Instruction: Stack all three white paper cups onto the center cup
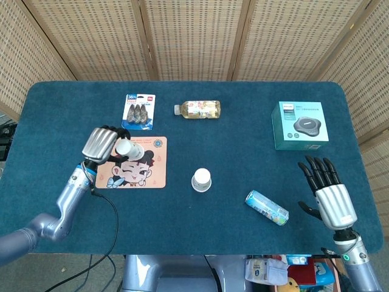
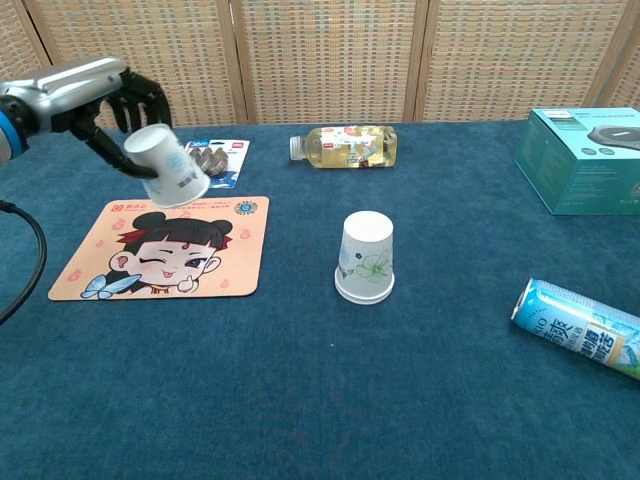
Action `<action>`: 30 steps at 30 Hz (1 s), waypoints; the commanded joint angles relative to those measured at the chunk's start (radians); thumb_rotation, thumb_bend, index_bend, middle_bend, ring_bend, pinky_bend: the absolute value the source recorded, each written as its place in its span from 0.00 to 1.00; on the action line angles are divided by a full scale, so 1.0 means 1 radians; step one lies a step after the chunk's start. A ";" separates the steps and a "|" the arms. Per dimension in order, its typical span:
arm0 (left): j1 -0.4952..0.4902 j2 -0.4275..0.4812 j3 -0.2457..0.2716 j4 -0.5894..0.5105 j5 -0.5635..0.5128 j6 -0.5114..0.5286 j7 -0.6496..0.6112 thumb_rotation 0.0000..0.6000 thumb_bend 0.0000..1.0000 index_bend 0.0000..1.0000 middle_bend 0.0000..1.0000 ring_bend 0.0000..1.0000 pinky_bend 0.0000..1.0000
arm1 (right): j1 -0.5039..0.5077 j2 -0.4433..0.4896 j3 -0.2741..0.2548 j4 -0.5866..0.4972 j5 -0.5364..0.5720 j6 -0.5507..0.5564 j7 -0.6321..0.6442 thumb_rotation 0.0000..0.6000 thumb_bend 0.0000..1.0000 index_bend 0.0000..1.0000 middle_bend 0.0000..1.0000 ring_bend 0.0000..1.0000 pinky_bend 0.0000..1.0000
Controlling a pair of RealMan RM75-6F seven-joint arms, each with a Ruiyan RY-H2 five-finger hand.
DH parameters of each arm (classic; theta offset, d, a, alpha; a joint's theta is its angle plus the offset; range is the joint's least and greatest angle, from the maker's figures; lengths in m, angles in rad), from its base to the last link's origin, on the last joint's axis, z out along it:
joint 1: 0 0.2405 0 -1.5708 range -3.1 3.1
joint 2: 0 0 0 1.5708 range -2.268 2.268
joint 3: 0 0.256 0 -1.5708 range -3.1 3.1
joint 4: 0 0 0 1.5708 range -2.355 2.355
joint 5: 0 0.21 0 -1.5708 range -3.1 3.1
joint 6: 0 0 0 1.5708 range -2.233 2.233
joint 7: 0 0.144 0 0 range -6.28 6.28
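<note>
Gripping a tilted white paper cup (image 2: 168, 166) above the cartoon mat (image 2: 160, 262), the left hand (image 1: 102, 143) has its fingers (image 2: 140, 92) curled round the cup's side. The center cup (image 2: 367, 257), upside down with a green leaf print, stands alone mid-counter (image 1: 200, 231). I judge these cups light, thin and easily crushed, best held gently round the wall. The right hand (image 1: 325, 188) hovers with fingers spread wide, holding nothing. Writing on the teal box (image 1: 299, 125), bottle (image 1: 198, 109) and can (image 1: 267, 207) is too small to read.
</note>
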 commanded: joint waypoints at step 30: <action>-0.246 -0.123 -0.044 -0.203 -0.076 -0.121 0.244 1.00 0.14 0.48 0.53 0.48 0.43 | -0.023 0.021 0.037 0.003 0.006 -0.018 0.054 1.00 0.00 0.01 0.00 0.00 0.00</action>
